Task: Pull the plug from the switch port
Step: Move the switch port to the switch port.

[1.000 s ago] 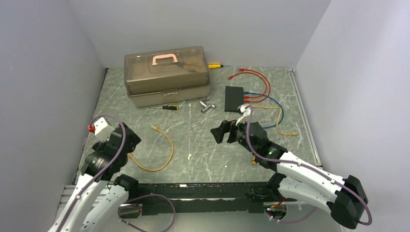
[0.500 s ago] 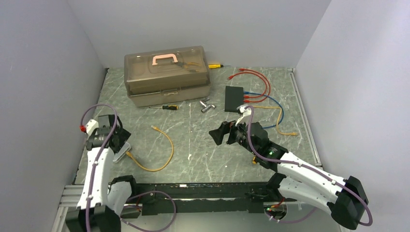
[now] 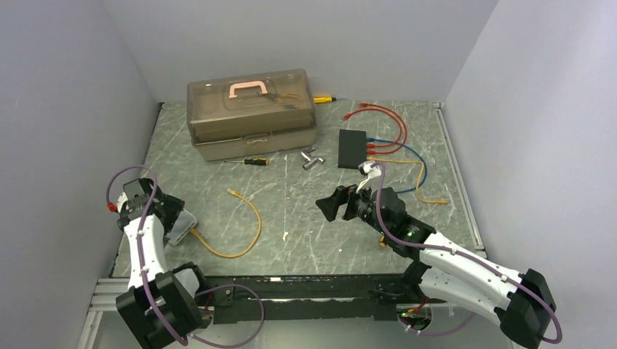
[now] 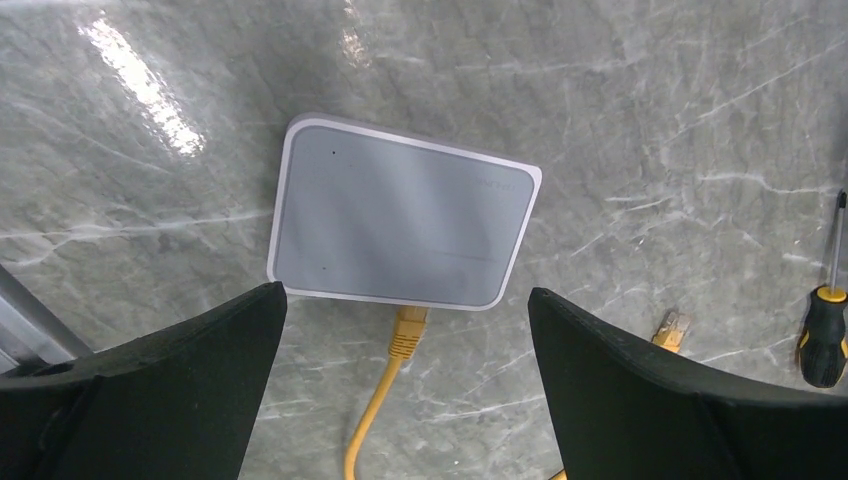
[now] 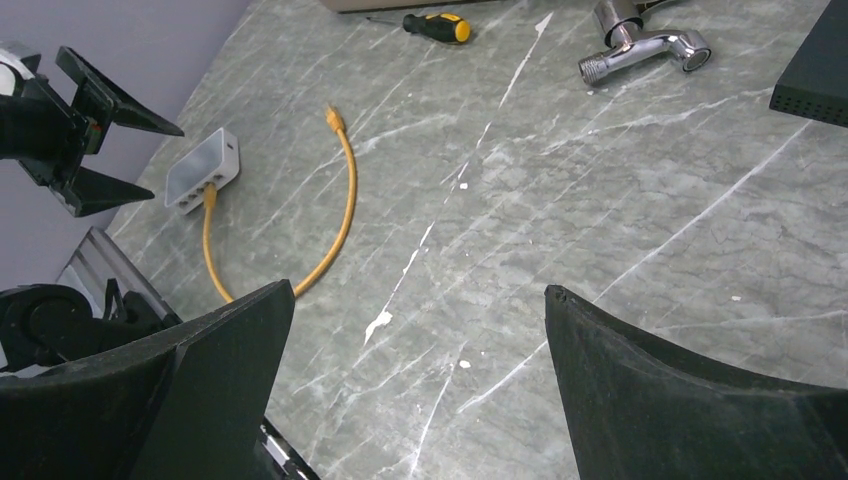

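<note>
**Hovering with jaws spread, both grippers clear of the switch**

Lying flat toward the far right of the table (image 3: 291, 218) is a black box. Red cables (image 3: 385, 113), a blue cable (image 3: 409, 149) and a yellow lead (image 3: 420, 178) meet its right edge. Their plugs are too small to tell apart.

The right gripper (image 5: 420, 290) hangs near the black box on its near side, apart from it. Its jaws are spread wide and hold nothing. In its wrist view only one corner of the black box shows at the upper right.

The left gripper (image 4: 407, 293) is right over the switch, at the table's near left. It points down over this grey box (image 4: 400, 225) with jaws wide, touching nothing. A yellow cable (image 3: 244, 233) is plugged into that box's near edge and loops across the table to a loose end.

A brown toolbox (image 3: 251, 113) stands at the back. Before it lie a screwdriver (image 3: 255, 161) and a metal fitting (image 3: 311, 158), the fitting just left of the black box.
</note>
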`<state>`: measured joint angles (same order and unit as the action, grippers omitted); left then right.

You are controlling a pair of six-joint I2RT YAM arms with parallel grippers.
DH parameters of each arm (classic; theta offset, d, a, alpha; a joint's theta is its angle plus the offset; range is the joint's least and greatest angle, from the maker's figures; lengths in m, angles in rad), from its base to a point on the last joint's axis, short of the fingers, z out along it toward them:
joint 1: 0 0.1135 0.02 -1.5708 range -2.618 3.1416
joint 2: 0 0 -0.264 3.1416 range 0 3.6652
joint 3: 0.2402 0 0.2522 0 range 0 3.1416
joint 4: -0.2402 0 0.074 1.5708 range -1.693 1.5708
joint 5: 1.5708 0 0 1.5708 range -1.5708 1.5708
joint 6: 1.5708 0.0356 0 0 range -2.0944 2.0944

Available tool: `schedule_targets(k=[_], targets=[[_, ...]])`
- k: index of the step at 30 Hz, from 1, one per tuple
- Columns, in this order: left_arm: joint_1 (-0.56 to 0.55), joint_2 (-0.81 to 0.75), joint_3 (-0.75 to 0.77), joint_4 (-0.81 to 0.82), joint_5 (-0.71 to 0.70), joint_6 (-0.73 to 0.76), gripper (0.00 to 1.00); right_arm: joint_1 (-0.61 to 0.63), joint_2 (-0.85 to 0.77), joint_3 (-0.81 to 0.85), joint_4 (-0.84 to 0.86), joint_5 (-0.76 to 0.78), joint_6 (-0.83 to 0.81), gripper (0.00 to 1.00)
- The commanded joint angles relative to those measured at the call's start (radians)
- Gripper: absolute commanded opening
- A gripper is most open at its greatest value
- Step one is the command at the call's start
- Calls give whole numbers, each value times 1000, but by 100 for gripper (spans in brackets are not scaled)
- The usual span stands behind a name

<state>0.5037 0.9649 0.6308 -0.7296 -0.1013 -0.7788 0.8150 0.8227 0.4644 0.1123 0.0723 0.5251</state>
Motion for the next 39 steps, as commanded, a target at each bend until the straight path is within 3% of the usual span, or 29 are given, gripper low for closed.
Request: schedule_targets(k=[1, 17, 27, 39], targets=[[9, -15, -19, 48, 33, 4, 99, 4, -4, 1, 40, -6, -3, 100], [17, 31, -57, 44, -106, -65, 99, 4, 21, 5, 44, -39, 10, 99], [19, 137, -37, 73, -102, -46, 100, 4, 45, 12, 57, -64, 12, 99], [-37, 255, -37, 163, -20, -33, 89, 5, 7, 8, 32, -38, 7, 99]])
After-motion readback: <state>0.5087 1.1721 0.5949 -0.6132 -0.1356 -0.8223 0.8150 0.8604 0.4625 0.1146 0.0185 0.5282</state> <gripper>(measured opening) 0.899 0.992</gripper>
